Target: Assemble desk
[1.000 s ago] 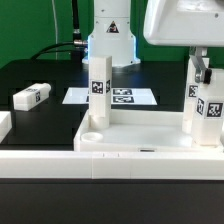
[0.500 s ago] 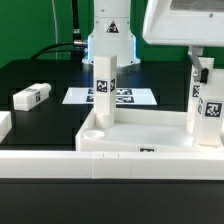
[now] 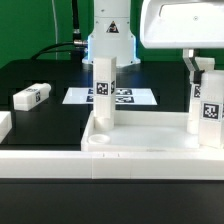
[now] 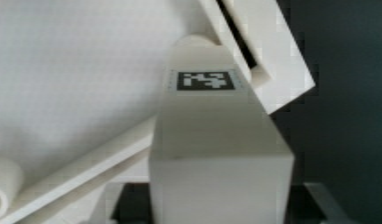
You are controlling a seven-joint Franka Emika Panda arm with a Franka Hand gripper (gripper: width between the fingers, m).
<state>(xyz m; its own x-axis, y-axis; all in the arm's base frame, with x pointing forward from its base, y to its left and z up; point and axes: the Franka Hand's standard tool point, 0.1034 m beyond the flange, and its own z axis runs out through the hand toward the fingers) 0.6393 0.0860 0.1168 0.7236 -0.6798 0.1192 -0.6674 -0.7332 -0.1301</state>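
Observation:
The desk top point(image 3: 140, 132), a white rimmed tray, lies on the black table. One white tagged leg point(image 3: 104, 92) stands upright in its corner on the exterior view's left. My gripper point(image 3: 203, 72) comes down from above at the exterior view's right and is shut on a second upright leg point(image 3: 206, 105) standing on the top's corner there. In the wrist view this leg point(image 4: 214, 140) fills the middle, with a tag on its face. My gripper point(image 4: 214, 203) has its dark fingers point(image 4: 135, 200) pressed on both sides of it, and the desk top point(image 4: 81, 90) lies beyond.
A loose white tagged leg point(image 3: 31, 96) lies on the table at the exterior view's left. The marker board point(image 3: 125, 97) lies behind the desk top. A long low white rail point(image 3: 50, 164) runs along the front. The robot base point(image 3: 108, 35) stands at the back.
The desk top and both upright legs have shifted slightly toward the exterior view's right, and my gripper slightly toward its left. The grip on the leg is unchanged.

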